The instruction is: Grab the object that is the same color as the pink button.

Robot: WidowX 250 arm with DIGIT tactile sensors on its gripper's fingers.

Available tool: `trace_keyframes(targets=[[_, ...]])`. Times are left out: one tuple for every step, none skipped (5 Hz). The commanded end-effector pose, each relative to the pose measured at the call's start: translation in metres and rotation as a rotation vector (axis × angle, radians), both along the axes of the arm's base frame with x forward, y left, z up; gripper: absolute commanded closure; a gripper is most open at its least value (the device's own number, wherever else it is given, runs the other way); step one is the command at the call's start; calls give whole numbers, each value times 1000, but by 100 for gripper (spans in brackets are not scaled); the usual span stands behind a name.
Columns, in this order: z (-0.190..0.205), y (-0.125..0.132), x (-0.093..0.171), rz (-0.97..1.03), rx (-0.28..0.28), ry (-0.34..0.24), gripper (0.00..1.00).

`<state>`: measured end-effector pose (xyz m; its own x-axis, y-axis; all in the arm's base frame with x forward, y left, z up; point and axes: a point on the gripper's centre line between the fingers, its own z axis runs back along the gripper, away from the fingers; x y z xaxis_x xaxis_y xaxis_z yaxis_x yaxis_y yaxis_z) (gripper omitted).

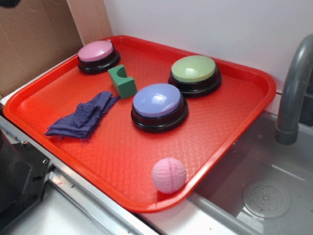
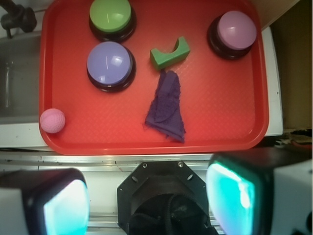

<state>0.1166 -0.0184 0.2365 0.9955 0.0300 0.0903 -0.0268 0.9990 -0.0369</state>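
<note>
- Exterior view: a red tray (image 1: 234,105) sat on the counter beside a grey sink (image 1: 266,196) with a grey faucet (image 1: 293,93).
- The small pink ball (image 1: 169,175), dimpled like a golf ball, lay in the tray's near right corner, touching the rim and well apart from everything else.
- The pink button (image 1: 98,55) stood in the far left corner, at the tray end opposite the ball.
- A blue-lavender button (image 1: 159,106) sat near the middle and a light green button (image 1: 194,74) behind it, close together.
- A green block (image 1: 122,82) with a curved notch stood between the pink and lavender buttons; a crumpled purple cloth (image 1: 84,116) lay just in front of it.
- The gripper did not show in this view; only a dark piece of the machine sat at the lower left.
- Wrist view: the gripper (image 2: 146,203) hung outside the tray, over the metal edge, its fingers (image 2: 61,205) spread wide with nothing between them.
- The ball (image 2: 52,120) lay in the tray's (image 2: 220,127) lower left corner, far from the fingers.
- The pink button (image 2: 234,32) sat at upper right, the green block (image 2: 168,53) and cloth (image 2: 167,107) in the middle, the lavender (image 2: 110,64) and green (image 2: 111,17) buttons at left.
</note>
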Motion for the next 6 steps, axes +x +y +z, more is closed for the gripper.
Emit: trace_keyframes(targets=[[0,0,0,0,0,0,0],[-16,-26,16,1,-47,-48,0],[-36,-52,31,-8,-59,-18,0],[-62,-83,48,-7,-155,-55,0],[-85,-102,54,62,-208,-4,0],[-116,-120,57,135,-284,36,0]])
